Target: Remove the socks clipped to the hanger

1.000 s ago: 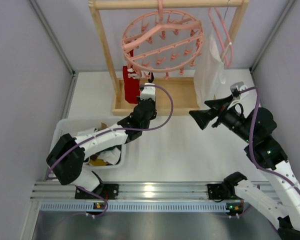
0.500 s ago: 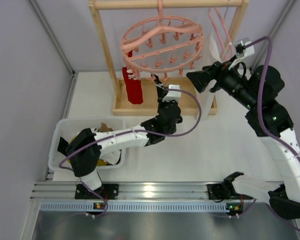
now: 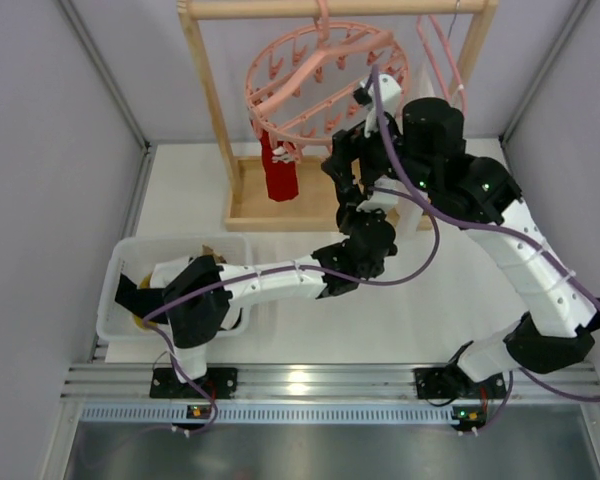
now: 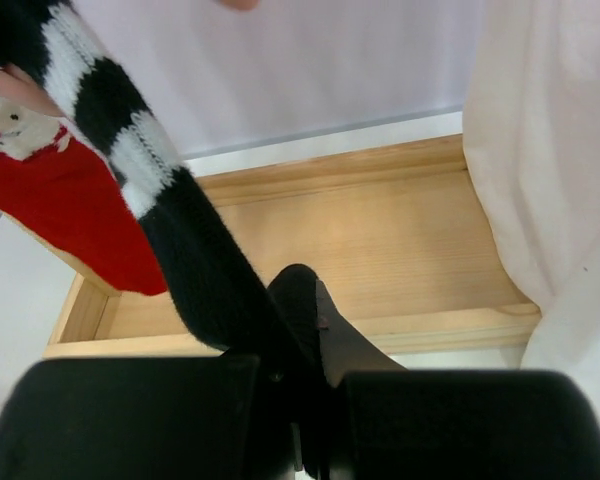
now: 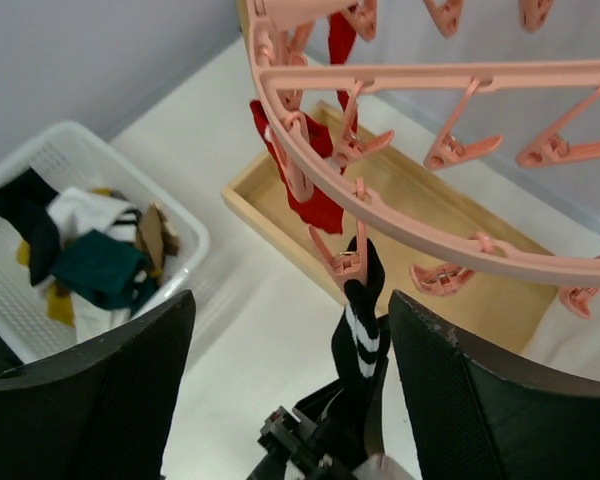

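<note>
The round pink ring hanger hangs from the wooden rack; it also shows in the right wrist view. A black sock with white stripes hangs from one pink clip on the ring's near edge. My left gripper is shut on the sock's lower end, just below the ring. A red sock is clipped further left. My right gripper is wide open, at the black sock's upper part, just below the clip, touching nothing.
The wooden rack base tray lies under the hanger. A large white cloth hangs at its right, under a plain pink clothes hanger. A white basket with several socks stands at the near left.
My right arm has swung left and up, from beside the white cloth to the near edge of the ring hanger. My left gripper has moved right, holding the black sock. The ring has tilted and the red sock swung.
</note>
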Controlling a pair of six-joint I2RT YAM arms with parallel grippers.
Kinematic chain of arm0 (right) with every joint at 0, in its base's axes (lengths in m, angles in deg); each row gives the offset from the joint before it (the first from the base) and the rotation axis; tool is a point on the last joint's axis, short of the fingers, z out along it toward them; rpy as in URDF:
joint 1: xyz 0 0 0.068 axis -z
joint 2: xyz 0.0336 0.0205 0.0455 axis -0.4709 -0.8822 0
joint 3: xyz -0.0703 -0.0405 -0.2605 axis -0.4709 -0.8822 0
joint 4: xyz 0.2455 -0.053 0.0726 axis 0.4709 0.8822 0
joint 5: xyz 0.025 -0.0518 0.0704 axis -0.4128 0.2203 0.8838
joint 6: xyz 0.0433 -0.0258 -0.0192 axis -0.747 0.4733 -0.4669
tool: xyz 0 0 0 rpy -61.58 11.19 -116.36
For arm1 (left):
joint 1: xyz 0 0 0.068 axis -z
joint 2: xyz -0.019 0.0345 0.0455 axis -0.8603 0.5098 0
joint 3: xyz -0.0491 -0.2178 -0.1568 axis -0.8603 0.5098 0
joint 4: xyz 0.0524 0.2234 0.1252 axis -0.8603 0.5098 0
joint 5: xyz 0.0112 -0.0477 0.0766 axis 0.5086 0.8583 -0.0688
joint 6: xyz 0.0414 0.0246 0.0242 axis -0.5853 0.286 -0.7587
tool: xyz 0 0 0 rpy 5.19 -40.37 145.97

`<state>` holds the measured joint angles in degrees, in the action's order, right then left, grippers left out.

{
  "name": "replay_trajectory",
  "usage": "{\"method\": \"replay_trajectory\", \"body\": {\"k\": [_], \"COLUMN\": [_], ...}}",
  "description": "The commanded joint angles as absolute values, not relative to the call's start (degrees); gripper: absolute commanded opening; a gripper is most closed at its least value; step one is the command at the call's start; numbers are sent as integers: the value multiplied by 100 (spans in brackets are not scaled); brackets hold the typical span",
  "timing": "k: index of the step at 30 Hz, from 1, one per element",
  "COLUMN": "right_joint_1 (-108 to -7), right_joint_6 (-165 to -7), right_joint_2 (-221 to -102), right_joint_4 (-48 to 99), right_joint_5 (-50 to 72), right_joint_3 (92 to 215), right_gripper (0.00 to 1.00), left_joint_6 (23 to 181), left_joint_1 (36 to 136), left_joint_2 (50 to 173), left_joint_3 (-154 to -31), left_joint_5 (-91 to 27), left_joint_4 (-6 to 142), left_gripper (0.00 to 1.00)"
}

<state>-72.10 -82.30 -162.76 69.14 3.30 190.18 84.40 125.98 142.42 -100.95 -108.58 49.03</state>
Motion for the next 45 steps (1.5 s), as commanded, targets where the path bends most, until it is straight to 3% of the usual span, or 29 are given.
{"method": "replay_trajectory", "body": {"k": [1, 16, 34, 45], "right_joint_1": [-7300, -7160, -6949, -6782], "right_joint_6": [-7748, -7466, -7527, -7510], "right_joint_2": [-16456, -17257, -16449, -16843], "right_joint_4": [7406, 7319, 7099, 6976], "right_joint_5": [-185, -326, -493, -185], "right_joint_3": [19219, 19509, 18991, 19096], "right_gripper": [73, 59, 59, 59], "left_joint_6": [8251, 8313, 8348, 8348], "left_joint_1": [12720, 12843, 12834, 12834], "left_joint_2": [14260, 14216, 14216, 14181], "left_joint_3": [-10348, -10233, -10224, -10198], "left_joint_5": [-11036, -10957, -10904, -10896], "left_joint_4": [4605, 4605, 4605, 4605], "left_gripper": [0, 0, 0, 0]}}
